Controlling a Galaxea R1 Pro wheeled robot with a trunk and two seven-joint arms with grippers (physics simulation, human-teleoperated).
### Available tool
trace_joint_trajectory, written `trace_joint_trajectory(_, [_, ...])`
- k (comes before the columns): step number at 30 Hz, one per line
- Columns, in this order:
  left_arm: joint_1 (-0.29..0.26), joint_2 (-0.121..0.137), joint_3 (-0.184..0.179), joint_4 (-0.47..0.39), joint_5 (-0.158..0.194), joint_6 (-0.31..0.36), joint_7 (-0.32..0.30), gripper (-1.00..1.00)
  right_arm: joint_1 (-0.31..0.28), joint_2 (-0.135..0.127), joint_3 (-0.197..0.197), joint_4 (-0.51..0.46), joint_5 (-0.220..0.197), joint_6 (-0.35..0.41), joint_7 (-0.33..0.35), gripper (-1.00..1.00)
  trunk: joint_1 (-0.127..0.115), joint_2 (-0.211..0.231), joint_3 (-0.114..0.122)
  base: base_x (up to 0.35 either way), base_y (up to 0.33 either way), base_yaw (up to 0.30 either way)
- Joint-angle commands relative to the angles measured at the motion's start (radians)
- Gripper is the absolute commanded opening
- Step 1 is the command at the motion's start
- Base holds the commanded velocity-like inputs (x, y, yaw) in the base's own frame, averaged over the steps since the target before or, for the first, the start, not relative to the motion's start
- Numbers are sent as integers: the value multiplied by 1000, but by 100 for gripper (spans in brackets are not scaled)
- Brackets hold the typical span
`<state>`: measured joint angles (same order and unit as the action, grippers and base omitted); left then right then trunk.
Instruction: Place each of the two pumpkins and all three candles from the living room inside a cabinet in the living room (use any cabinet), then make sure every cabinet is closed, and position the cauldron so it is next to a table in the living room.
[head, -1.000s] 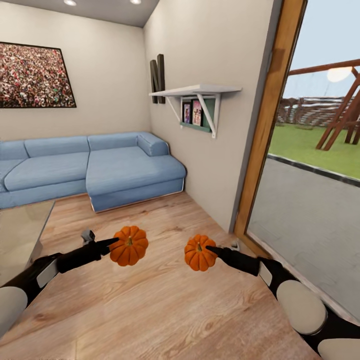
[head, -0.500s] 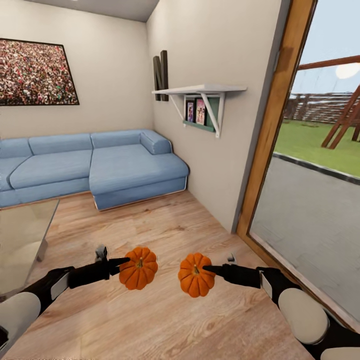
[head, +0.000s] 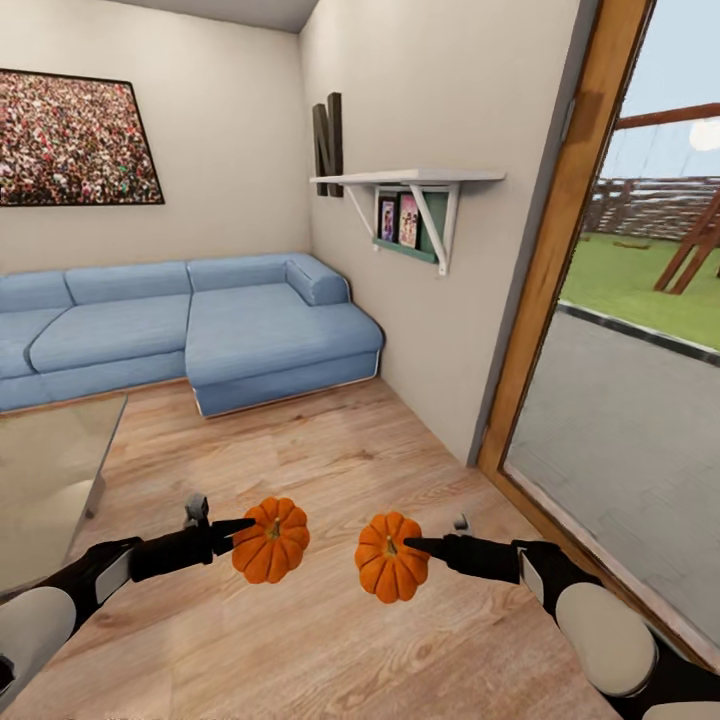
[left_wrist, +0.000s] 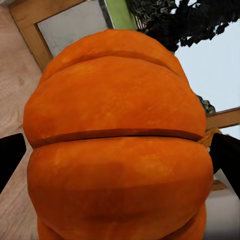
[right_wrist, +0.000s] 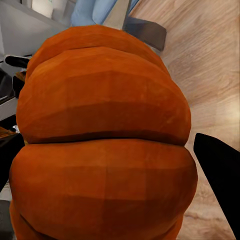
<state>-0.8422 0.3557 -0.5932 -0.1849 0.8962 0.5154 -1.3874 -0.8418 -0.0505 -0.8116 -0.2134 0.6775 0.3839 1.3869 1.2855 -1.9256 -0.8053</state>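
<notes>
Two orange ribbed pumpkins hang above the wooden floor in front of me. My left gripper (head: 252, 528) is shut on the left pumpkin (head: 273, 542), whose orange body looms close in the left wrist view (left_wrist: 120, 145) between the black fingers (left_wrist: 10, 157). My right gripper (head: 412, 546) is shut on the right pumpkin (head: 388, 560), also seen close up in the right wrist view (right_wrist: 102, 145). The candles, the cabinet and the cauldron are out of view.
A blue corner sofa (head: 200, 330) stands against the far wall. A glass table (head: 45, 470) is at the left edge. A white wall shelf (head: 410, 185) juts from the right wall, beside a wood-framed glass door (head: 570, 250) to the garden.
The whole view has shifted as the camera moved, bringing the sofa and shelf slightly rightward. Both pumpkins stay gripped; they sit lower in the picture than a second ago.
</notes>
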Motion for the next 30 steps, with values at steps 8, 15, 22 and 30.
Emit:
trace_joint_trajectory(8, [0, -4, -1, 11, 0, -2, 7, -100, 5, 1, 0, 0, 1, -3, -8, -100, -31, 56, 13, 0, 0, 62])
trace_joint_trajectory(15, [0, -3, 0, 16, 0, -2, 7, -100, 6, 1, 0, 0, 1, -5, -45, -100, -58, 105, 24, 0, 0, 62])
trace_joint_trajectory(22, [0, -2, 0, 67, 2, -8, 6, -100, 11, 1, 0, 0, -1, -7, -71, -100, -61, 112, 17, 0, 0, 124])
trace_joint_trajectory(30, [0, -4, 0, 83, 1, -29, 3, -100, 19, 3, 0, 0, 1, -8, -87, -100, -61, 112, 11, 0, 0, 254])
